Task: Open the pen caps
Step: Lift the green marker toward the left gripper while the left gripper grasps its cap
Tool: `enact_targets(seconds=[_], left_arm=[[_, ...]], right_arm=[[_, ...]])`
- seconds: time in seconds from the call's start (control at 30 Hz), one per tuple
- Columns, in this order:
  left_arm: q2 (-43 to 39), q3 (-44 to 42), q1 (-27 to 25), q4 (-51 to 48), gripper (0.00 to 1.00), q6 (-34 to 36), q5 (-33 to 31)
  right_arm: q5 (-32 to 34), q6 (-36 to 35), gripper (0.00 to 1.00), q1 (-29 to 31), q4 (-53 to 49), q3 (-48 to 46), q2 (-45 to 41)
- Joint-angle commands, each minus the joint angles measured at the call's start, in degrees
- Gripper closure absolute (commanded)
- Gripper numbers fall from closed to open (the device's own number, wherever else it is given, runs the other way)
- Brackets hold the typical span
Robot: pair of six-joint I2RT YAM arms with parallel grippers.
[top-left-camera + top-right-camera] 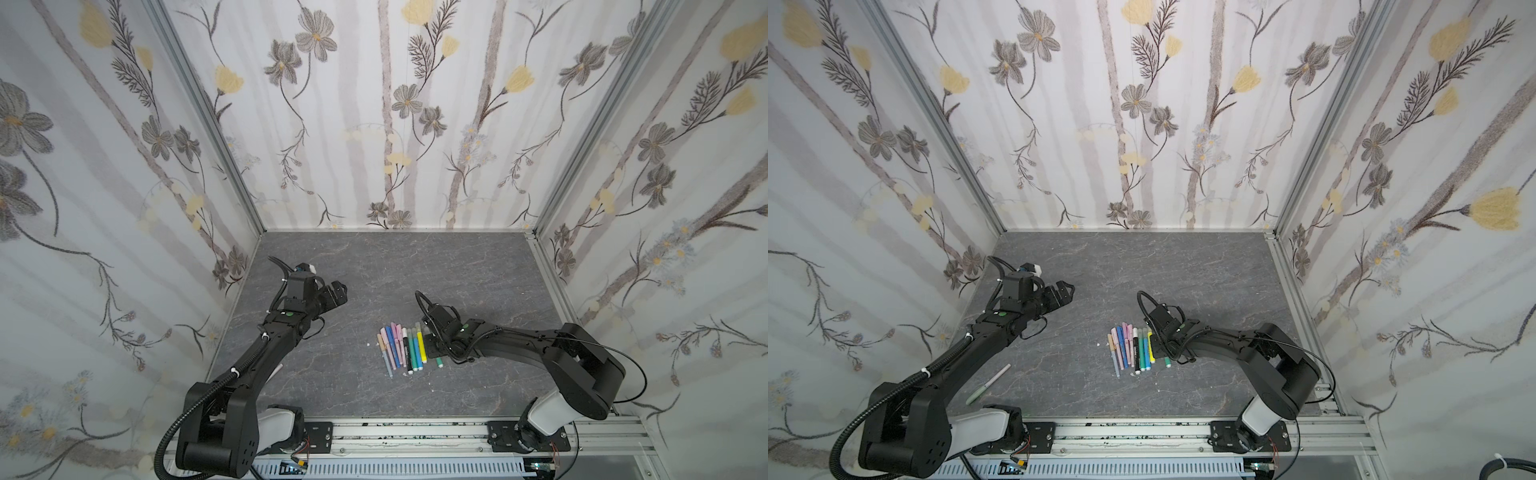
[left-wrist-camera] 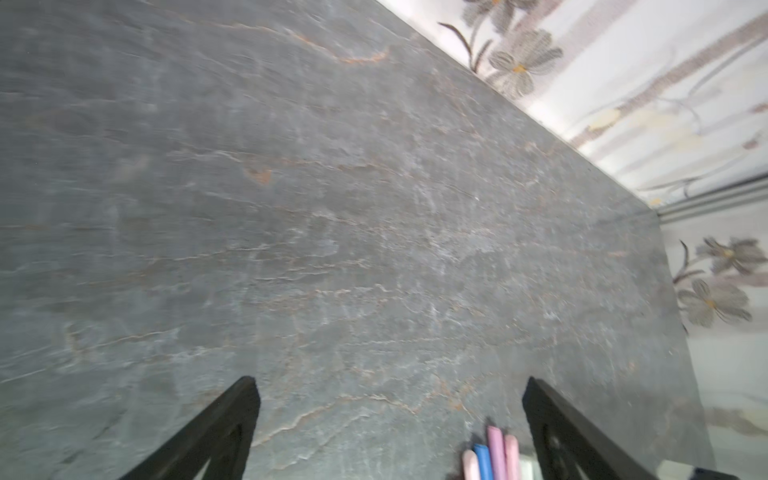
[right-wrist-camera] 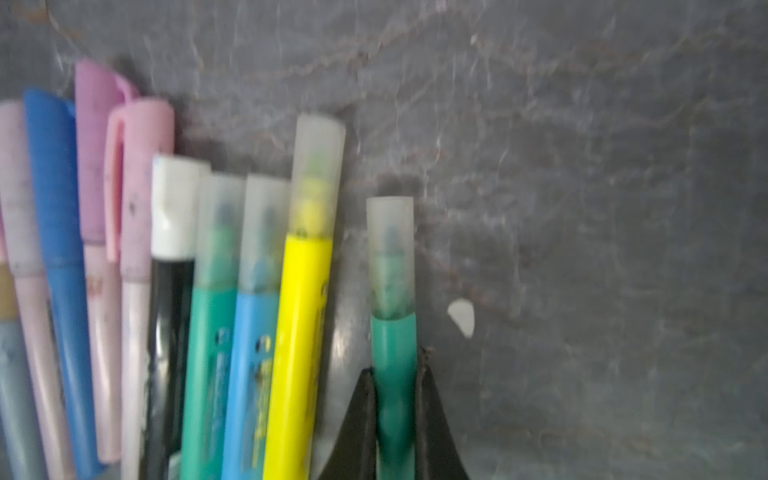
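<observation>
Now we have our right gripper point(image 3: 395, 368) clamped on the barrel of the teal pen point(image 3: 392, 338), lying just right of the row of pens point(image 1: 401, 347) mid-table; its frosted cap point(image 3: 390, 249) sits on the far end, as do the other pen caps point(image 3: 174, 208). Our left gripper point(image 2: 390, 380) hangs with jaws wide apart above the grey table point(image 2: 332, 208), left of and beyond the row.

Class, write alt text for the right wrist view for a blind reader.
The right gripper is shut on a green pen with its frosted cap on. A row of capped pens lies beside it on a grey table.
</observation>
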Motion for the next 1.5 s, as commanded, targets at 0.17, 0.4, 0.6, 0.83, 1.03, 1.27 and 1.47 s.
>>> enact_targets(seconds=[0.17, 0.4, 0.6, 0.83, 1.03, 1.27, 1.47], left_arm=[[0.7, 5.7, -9.6, 5.1, 0.01, 0.2, 22.2], [5.0, 5.2, -17.0, 18.3, 0.08, -8.5, 28.2], [11.0, 8.4, -24.0, 22.4, 0.16, -9.4, 28.0], [17.0, 10.5, -26.5, 29.0, 0.34, -13.0, 28.3], [20.7, 14.9, -27.3, 26.3, 0.45, -12.1, 26.1], [23.1, 17.3, -28.1, 25.2, 0.57, -11.8, 24.9], [23.3, 17.0, -28.1, 25.1, 0.67, -11.5, 23.9]], right_arm=[[-11.2, -10.4, 0.99, -11.4, 2.2, -4.2, -15.0], [-15.3, -17.2, 0.99, -13.6, 4.7, -4.0, -23.2], [-17.4, -16.1, 0.98, -13.6, 10.0, -4.2, -26.0], [-20.0, -13.9, 0.98, -13.8, 13.1, -3.0, -25.6], [-21.3, -12.9, 0.98, -13.8, 14.6, -2.8, -25.0], [-21.5, -12.9, 0.98, -13.8, 14.2, -2.5, -24.9], [-21.6, -12.6, 0.98, -13.8, 14.6, -2.5, -24.4]])
